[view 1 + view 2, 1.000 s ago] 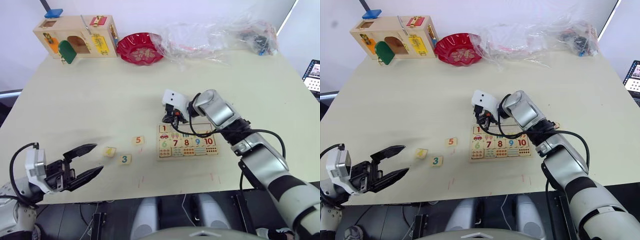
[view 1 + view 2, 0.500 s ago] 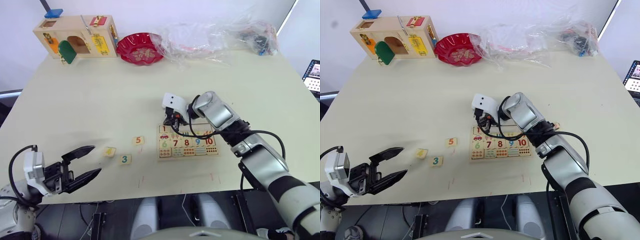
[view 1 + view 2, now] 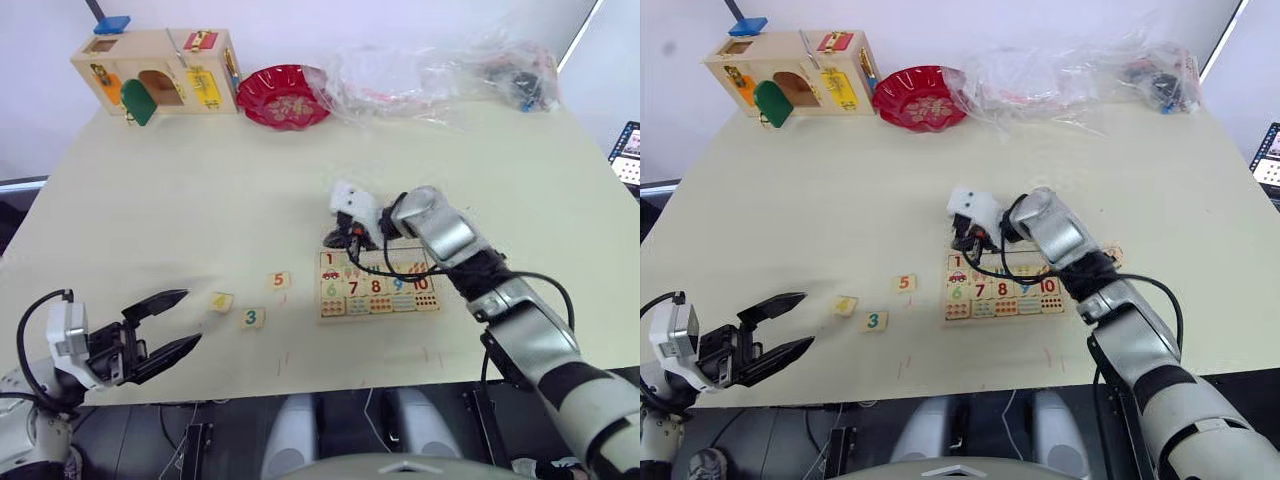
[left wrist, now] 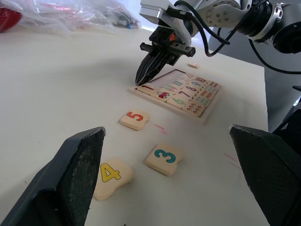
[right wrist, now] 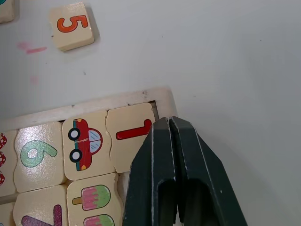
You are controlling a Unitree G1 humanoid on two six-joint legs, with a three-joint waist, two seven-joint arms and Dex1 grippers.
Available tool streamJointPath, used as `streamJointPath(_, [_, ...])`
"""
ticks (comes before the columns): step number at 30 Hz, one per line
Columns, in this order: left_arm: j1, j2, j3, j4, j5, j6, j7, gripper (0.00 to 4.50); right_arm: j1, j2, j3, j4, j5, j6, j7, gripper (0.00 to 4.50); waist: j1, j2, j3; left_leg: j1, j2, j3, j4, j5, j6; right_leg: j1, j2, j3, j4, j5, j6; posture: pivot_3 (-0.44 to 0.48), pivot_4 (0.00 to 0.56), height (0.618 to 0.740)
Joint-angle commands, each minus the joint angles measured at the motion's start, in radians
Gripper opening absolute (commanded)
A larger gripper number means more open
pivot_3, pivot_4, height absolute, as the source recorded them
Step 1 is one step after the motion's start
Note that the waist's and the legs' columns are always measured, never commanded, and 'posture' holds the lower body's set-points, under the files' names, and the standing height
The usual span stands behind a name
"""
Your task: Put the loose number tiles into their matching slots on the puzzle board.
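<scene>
The puzzle board (image 3: 378, 284) lies right of the table's centre, showing numerals 6 to 10 and counting pictures. Tile 1 (image 5: 129, 136) sits in the slot at the board's far left corner. My right gripper (image 5: 168, 121) is shut, and its tips rest at that tile's edge. My right arm and its cable largely cover the other matching slots in that row. Loose tiles 5 (image 3: 279, 281), 4 (image 3: 220, 300) and 3 (image 3: 252, 318) lie on the table left of the board. My left gripper (image 3: 190, 316) is open near the front edge, short of tile 4, holding nothing.
At the back left stands a wooden box with coloured doors (image 3: 155, 72), with a red bowl (image 3: 283, 95) beside it. Crumpled clear plastic bags (image 3: 440, 70) lie along the back right. A small pale piece (image 4: 193, 65) lies just beyond the board.
The whole picture has shifted a little. My right gripper stays at the board's far left corner, and my left gripper has hardly moved.
</scene>
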Motion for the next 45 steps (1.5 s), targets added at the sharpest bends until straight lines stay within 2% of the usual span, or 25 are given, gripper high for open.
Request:
streamJointPath(1, [0.011,-0.026,0.034,-0.051,-0.005,0.032,0.113,4.5,0.205,-0.08,-0.28,-0.321,0.225,-0.099,0.009,0.03,0.008,0.0,0.0,0.0,-0.001,-0.002,0.0,0.0,0.0,0.001,-0.001,0.0,-0.002,0.0,0.001,0.0,0.15,0.74])
streamJointPath(6, [0.033,-0.016,0.041,-0.055,0.003,0.064,0.152,4.5,0.437,-0.208,-0.419,-0.569,0.39,-0.019,0.03,0.03,0.005,0.0,0.0,0.001,-0.001,-0.004,-0.001,0.0,0.0,0.005,-0.001,-0.003,-0.006,0.001,0.001,0.0,0.15,0.74])
streamJointPath(8, [0.039,-0.01,0.047,-0.044,0.007,0.067,0.153,4.5,0.515,-0.261,-0.46,-0.629,0.423,-0.01,0.025,0.54,0.001,0.001,0.0,0.001,0.0,-0.004,-0.001,0.0,0.0,0.005,0.0,-0.002,-0.006,0.001,0.001,0.0,0.15,0.74])
streamJointPath(9, [0.044,-0.005,0.05,-0.039,0.01,0.069,0.152,4.5,0.585,-0.291,-0.518,-0.673,0.457,-0.008,0.024,0.85,0.001,0.0,0.0,0.001,0.0,-0.003,-0.001,0.0,0.0,0.005,0.0,-0.002,-0.006,0.001,0.001,0.0,0.15,0.74])
streamJointPath(12, [0.057,0.003,0.058,-0.028,0.016,0.068,0.142,4.5,0.782,-0.369,-0.676,-0.766,0.518,-0.029,0.022,2.32,0.004,0.0,0.0,0.002,0.0,-0.004,-0.001,0.0,0.0,0.006,0.001,-0.002,-0.007,0.0,0.001,0.0,0.15,0.74])
streamJointPath(13, [0.06,0.005,0.06,-0.025,0.019,0.067,0.136,4.5,0.83,-0.384,-0.715,-0.784,0.532,-0.036,0.017,2.7,0.005,0.0,0.0,0.002,0.0,-0.003,-0.001,0.0,0.0,0.006,0.001,-0.003,-0.007,0.0,0.001,0.0,0.15,0.74])
streamJointPath(15, [0.065,0.019,0.066,0.005,0.028,0.06,0.117,4.5,0.977,-0.409,-0.838,-0.81,0.554,-0.073,0.028,3.74,0.009,0.0,0.0,0.002,-0.001,-0.002,-0.001,0.0,0.0,0.006,0.001,-0.002,-0.007,0.0,0.001,0.0,0.15,0.74])
streamJointPath(17, [0.063,0.032,0.068,0.034,0.037,0.051,0.098,4.5,1.08,-0.421,-0.912,-0.826,0.571,-0.097,0.03,4.48,0.01,0.0,0.0,0.002,-0.001,0.001,0.0,0.0,0.0,0.007,0.001,-0.002,-0.008,0.0,0.001,0.0,0.15,0.74])
streamJointPath(24, [0.029,0.053,0.058,0.103,0.057,0.039,0.06,4.5,1.293,-0.447,-1.051,-0.787,0.583,-0.166,0.046,4.48,0.006,-0.001,-0.001,0.007,0.0,0.006,0.0,0.0,0.0,0.009,0.004,0.002,-0.007,-0.001,-0.001,0.0,0.15,0.74])
streamJointPath(32, [-0.009,0.053,0.044,0.161,0.084,0.016,0.028,4.5,1.313,-0.468,-1.042,-0.758,0.588,-0.193,0.038,4.48,0.007,-0.002,-0.001,0.006,0.0,0.007,0.0,0.0,0.0,0.009,0.003,0.003,-0.007,0.0,0.001,0.0,0.15,0.74])
streamJointPath(39, [-0.04,0.039,0.035,0.141,0.074,0.027,0.026,4.5,1.216,-0.546,-0.993,-0.713,0.601,-0.155,0.042,4.48,0.007,-0.002,-0.001,0.007,0.001,0.008,0.0,0.0,0.0,0.009,0.003,0.004,-0.007,0.0,0.001,0.0,0.15,0.74])
streamJointPath(44, [-0.085,0.033,0.001,0.059,0.042,0.072,0.011,4.5,1.033,-0.685,-0.846,-0.569,0.447,-0.25,0.065,4.48,0.007,-0.002,-0.002,0.007,0.0,0.008,0.0,0.0,0.0,0.009,0.004,0.004,-0.007,0.0,0.001,0.0,0.15,0.74])
streamJointPath(45, [-0.097,0.031,-0.004,0.048,0.039,0.07,0.006,4.5,1.001,-0.695,-0.82,-0.535,0.469,-0.275,0.131,4.48,0.009,-0.002,-0.002,0.007,0.0,0.008,0.0,0.0,0.0,0.009,0.004,0.004,-0.007,0.0,0.001,0.0,0.15,0.74])
